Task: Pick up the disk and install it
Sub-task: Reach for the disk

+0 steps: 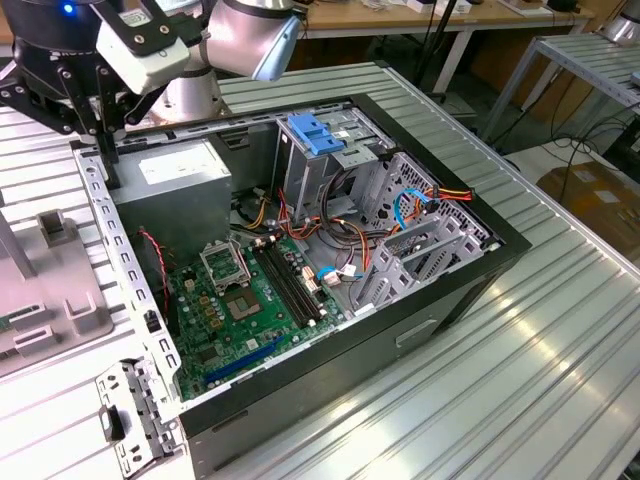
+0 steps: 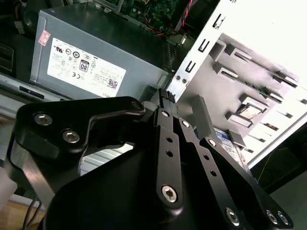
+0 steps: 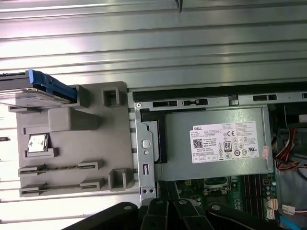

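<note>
At the exterior view's left edge a grey moulded plastic holder (image 1: 50, 300) lies on the ribbed aluminium table (image 1: 560, 400). In the first wrist view the disk (image 3: 29, 93), a silver-grey hard drive clipped in a blue plastic carrier, sits in a slot on the side of that holder away from the computer. As far as I can tell it rests there edge-up. It is well apart from me and I am not touching it.

Just to the right, my silver-jointed arm (image 1: 250, 35) stands at the top of the exterior view. My wrist is turned so that my black gripper (image 2: 165, 94) points down over the rear corner of the open black computer case (image 1: 450, 290). My fingers are pressed together and pinch nothing: in the second wrist view the two black finger bars run side by side and meet at their tips. The tips hang close beside the pale perforated metal rear panel (image 1: 120, 260) and near the grey box-shaped power supply (image 1: 175, 185), touching neither that I can see.

Further right inside the case lies the green motherboard (image 1: 240, 310). Beyond it a blue plastic bracket (image 1: 315, 135) sits on top of metal framing. Furthest right is the bare-metal drive cage (image 1: 420, 245), with red, yellow and blue cables (image 1: 445, 192) looping at its top.
</note>
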Available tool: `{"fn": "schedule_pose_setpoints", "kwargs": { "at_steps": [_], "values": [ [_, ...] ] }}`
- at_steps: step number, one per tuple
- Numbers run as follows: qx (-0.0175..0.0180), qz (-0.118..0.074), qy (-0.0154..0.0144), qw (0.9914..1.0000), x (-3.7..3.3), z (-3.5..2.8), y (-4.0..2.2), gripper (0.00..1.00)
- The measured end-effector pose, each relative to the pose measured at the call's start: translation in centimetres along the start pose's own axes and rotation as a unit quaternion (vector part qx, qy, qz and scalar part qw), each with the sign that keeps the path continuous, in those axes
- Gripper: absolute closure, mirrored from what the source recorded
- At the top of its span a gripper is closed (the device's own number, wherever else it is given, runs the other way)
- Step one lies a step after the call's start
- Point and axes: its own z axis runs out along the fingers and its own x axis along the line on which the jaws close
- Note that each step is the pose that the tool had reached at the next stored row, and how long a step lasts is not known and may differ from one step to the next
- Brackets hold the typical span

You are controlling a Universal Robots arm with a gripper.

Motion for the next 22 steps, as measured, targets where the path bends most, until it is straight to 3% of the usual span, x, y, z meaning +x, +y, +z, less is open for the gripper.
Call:
{"fn": "schedule_pose_setpoints", "kwargs": {
  "at_steps": [22],
  "values": [
    [0.0, 0.0, 0.0, 1.0, 3.92, -0.07, -0.3, 0.89]
  ]
}}
